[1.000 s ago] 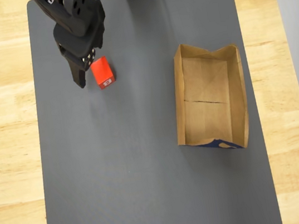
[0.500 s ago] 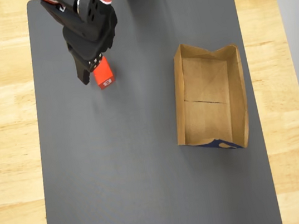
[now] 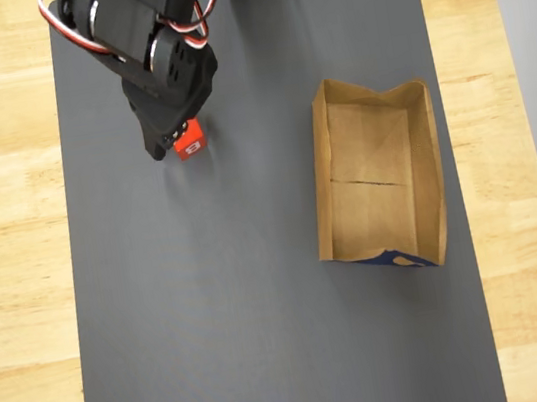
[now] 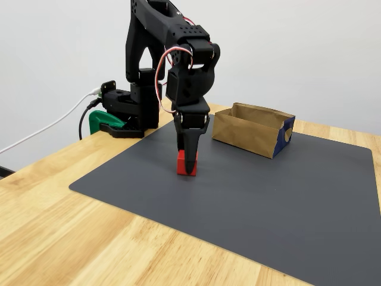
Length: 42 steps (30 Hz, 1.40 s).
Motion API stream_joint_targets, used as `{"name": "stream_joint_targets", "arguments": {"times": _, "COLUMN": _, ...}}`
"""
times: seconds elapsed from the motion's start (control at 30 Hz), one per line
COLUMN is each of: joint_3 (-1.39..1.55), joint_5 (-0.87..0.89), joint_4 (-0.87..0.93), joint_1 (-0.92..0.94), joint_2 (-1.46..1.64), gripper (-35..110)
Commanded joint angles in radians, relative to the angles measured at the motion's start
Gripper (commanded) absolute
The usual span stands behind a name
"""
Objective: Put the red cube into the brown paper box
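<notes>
Your red cube [image 3: 190,145] shows a white label, too small to read. It sits on the grey mat [image 3: 269,342], and the gripper [image 4: 189,165] is lowered around it; whether it is clamped, you cannot tell. The brown paper box [image 3: 431,177] lies well apart.

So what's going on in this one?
The black arm's claw is down over the red cube on the dark grey mat, its fingers set around the cube; a firm grip cannot be confirmed. The cube looks to sit on the mat. The brown paper box stands apart to the right in the overhead view, with nothing inside.
</notes>
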Motion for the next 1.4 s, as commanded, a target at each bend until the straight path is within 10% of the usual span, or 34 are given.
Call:
{"name": "stream_joint_targets", "arguments": {"times": 0.0, "joint_3": -0.043, "joint_5": 0.003, "joint_4": -0.005, "joint_1": 0.017, "joint_2": 0.0, "gripper": 27}}
{"name": "stream_joint_targets", "arguments": {"times": 0.27, "joint_3": -0.066, "joint_5": 0.008, "joint_4": -0.025, "joint_1": 0.037, "joint_2": -0.018, "gripper": 0}}
{"name": "stream_joint_targets", "arguments": {"times": 0.63, "joint_3": -0.049, "joint_5": -0.078, "joint_4": -0.003, "joint_1": -0.003, "joint_2": 0.163, "gripper": 0}}
{"name": "stream_joint_targets", "arguments": {"times": 1.37, "joint_3": 0.334, "joint_5": -0.778, "joint_4": -0.308, "joint_1": -0.433, "joint_2": 0.9, "gripper": 0}}
